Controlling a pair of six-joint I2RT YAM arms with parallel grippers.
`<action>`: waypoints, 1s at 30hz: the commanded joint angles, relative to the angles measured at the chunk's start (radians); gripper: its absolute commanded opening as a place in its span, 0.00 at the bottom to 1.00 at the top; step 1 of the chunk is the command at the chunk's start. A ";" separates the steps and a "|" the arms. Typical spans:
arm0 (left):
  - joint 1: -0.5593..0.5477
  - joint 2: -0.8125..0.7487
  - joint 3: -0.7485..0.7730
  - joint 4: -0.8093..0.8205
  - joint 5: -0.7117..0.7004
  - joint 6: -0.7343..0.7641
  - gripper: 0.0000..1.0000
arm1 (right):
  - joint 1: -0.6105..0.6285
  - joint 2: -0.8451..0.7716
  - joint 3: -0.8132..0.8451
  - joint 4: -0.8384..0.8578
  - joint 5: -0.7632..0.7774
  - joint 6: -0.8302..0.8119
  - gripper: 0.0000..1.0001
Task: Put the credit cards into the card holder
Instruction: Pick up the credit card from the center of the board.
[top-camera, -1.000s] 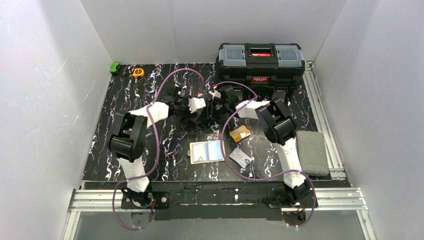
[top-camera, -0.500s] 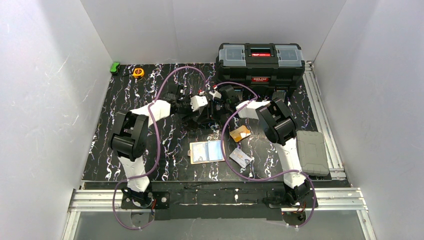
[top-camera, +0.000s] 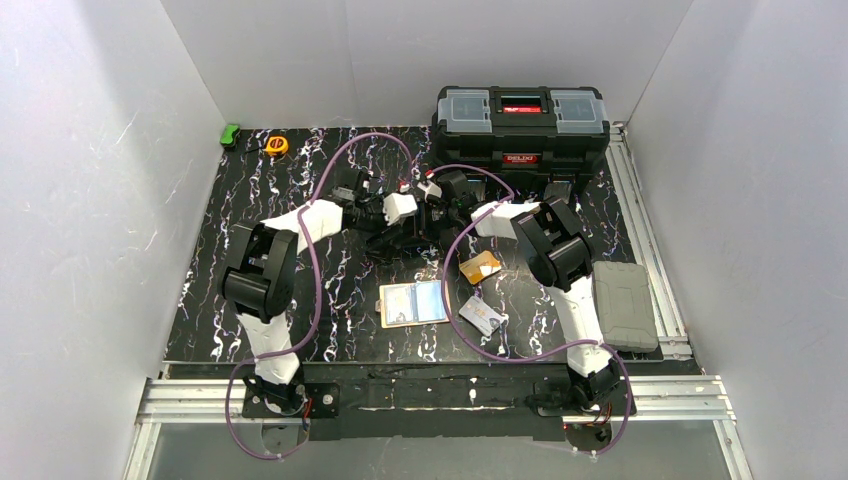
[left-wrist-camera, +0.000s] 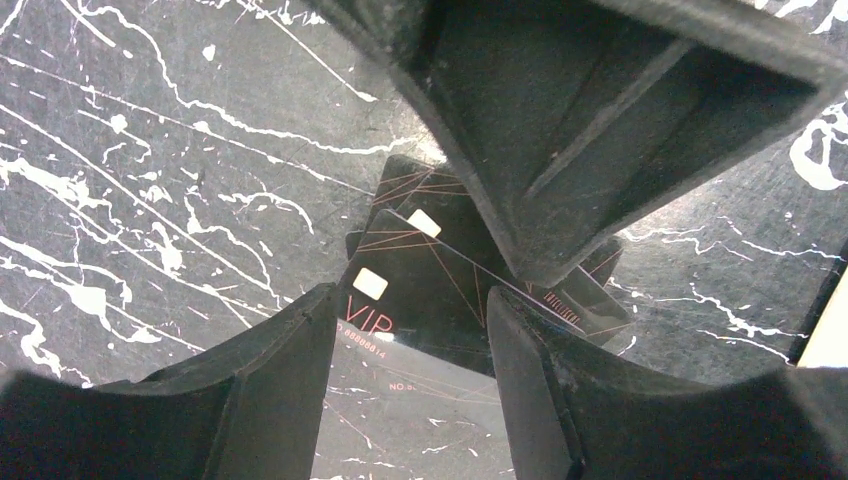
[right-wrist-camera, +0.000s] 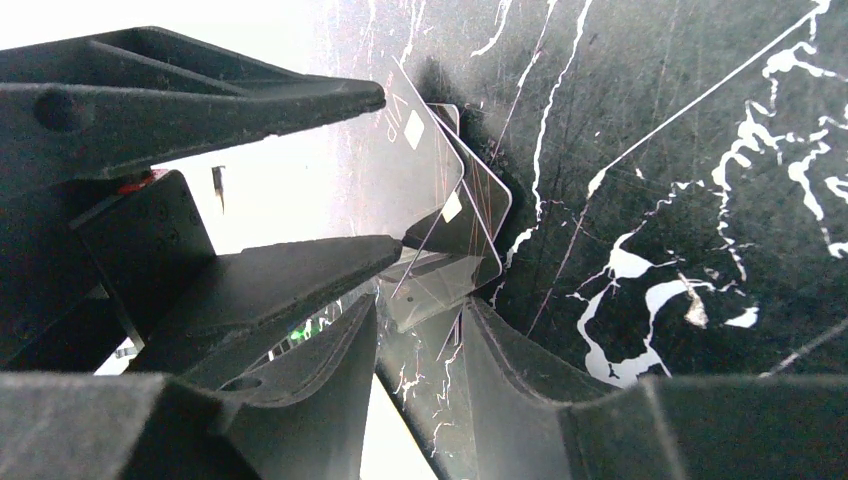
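Where the two arms meet over the dark marbled table (top-camera: 250, 200), seen from above, the left gripper (top-camera: 400, 232) and right gripper (top-camera: 428, 225) crowd tip to tip, and their jaws cannot be made out. Nearer the bases than those jaws lies the card holder (top-camera: 384, 306), opened flat. The orange card (top-camera: 480, 266) sits on the right gripper's side, with the silver-white card (top-camera: 482, 316) past it toward the bases — all apart from either jaw. The black toolbox (top-camera: 520, 120) stands behind both grippers.

From the left wrist, the left jaws stand apart at a card's width, gripping a black VIP card (left-wrist-camera: 430, 295) by its opposite edges. The card is tilted and mirrored in the glossy table. A finger (left-wrist-camera: 560, 130) of the right gripper reaches in from the far side, its tip at the card's far edge.

From the right wrist, the card's near end shows in the narrow gap of the right jaws — whether they pinch it I cannot tell. The left fingertips (right-wrist-camera: 375, 95) flank the card.
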 joint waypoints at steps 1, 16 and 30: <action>0.033 -0.030 0.029 -0.027 0.007 -0.019 0.56 | 0.007 -0.016 -0.023 -0.058 0.065 -0.026 0.45; 0.105 -0.068 0.005 -0.046 0.011 0.007 0.56 | 0.004 -0.138 -0.035 -0.108 0.137 -0.078 0.45; 0.120 -0.068 -0.035 -0.031 0.037 0.002 0.56 | 0.034 -0.054 0.088 -0.091 0.077 -0.031 0.47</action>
